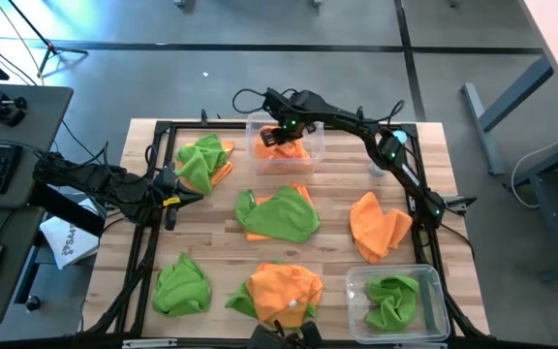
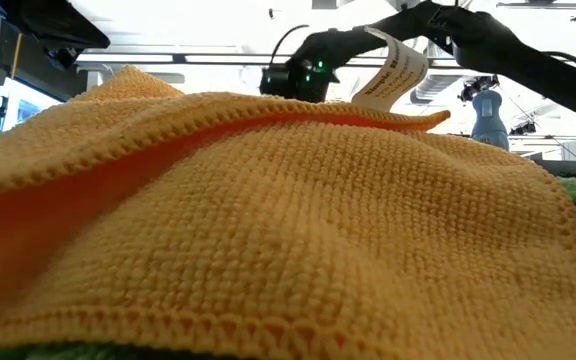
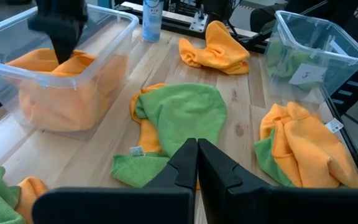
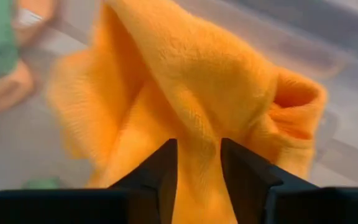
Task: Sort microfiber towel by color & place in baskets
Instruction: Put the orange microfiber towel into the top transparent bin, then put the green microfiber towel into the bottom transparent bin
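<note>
orange towels (image 1: 294, 152) in far basket (image 1: 316, 131), green towel (image 1: 392, 299) in near basket (image 1: 439, 286), right pincer (image 4: 197, 163) parted, left pincer (image 3: 197, 163) together

Right gripper (image 1: 279, 137) over the far basket (image 1: 312, 152), directly above an orange towel (image 1: 289, 151) lying inside it; fingers parted. Just beside it toward the left arm, a green-and-orange heap (image 1: 204, 160). Nearer than the gripper, a green towel over orange (image 1: 281, 213). Off toward the right arm's base, a lone orange towel (image 1: 378, 225), then the near basket (image 1: 441, 291) holding green cloth (image 1: 393, 299). Left gripper (image 1: 170, 187) well apart, at the table's left edge.
</note>
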You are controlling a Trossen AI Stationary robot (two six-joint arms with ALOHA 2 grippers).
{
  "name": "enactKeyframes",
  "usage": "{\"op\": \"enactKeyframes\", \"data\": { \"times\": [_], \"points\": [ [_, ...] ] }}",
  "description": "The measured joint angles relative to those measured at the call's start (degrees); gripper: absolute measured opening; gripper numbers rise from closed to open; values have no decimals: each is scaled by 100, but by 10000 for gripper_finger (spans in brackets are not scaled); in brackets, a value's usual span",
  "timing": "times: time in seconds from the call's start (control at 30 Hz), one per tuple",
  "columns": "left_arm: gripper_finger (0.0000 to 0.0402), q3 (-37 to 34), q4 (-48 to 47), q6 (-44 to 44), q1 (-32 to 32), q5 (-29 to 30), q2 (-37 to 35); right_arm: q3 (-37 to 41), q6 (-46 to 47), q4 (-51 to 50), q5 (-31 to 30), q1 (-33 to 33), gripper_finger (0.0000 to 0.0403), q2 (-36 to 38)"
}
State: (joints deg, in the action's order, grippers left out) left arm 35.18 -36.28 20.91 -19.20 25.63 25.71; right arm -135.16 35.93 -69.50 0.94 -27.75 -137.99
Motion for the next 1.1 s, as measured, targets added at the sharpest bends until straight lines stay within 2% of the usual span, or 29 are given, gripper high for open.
{"op": "enactKeyframes", "data": {
  "times": [0.1,0.3,0.5,0.67,0.87,1.03,1.1],
  "points": [
    [0,0,1,0,-2,0,-1,276,4,67,-79,4,135,386],
    [0,0,15,4,-2,2,1,282,-238,-423,-679,88,138,988],
    [0,0,17,0,-1,2,4,283,-744,-755,-365,344,138,1476],
    [0,0,14,0,-2,5,4,287,-756,-950,-812,742,132,1816],
    [0,0,3,-2,0,44,4,287,-419,-1519,-1760,1332,98,2186],
    [0,0,3,-4,-2,48,4,292,145,-2096,-2630,1852,50,2377],
    [0,0,5,-4,-1,46,8,500,226,-1970,-2709,2085,25,2494]
  ]
}}
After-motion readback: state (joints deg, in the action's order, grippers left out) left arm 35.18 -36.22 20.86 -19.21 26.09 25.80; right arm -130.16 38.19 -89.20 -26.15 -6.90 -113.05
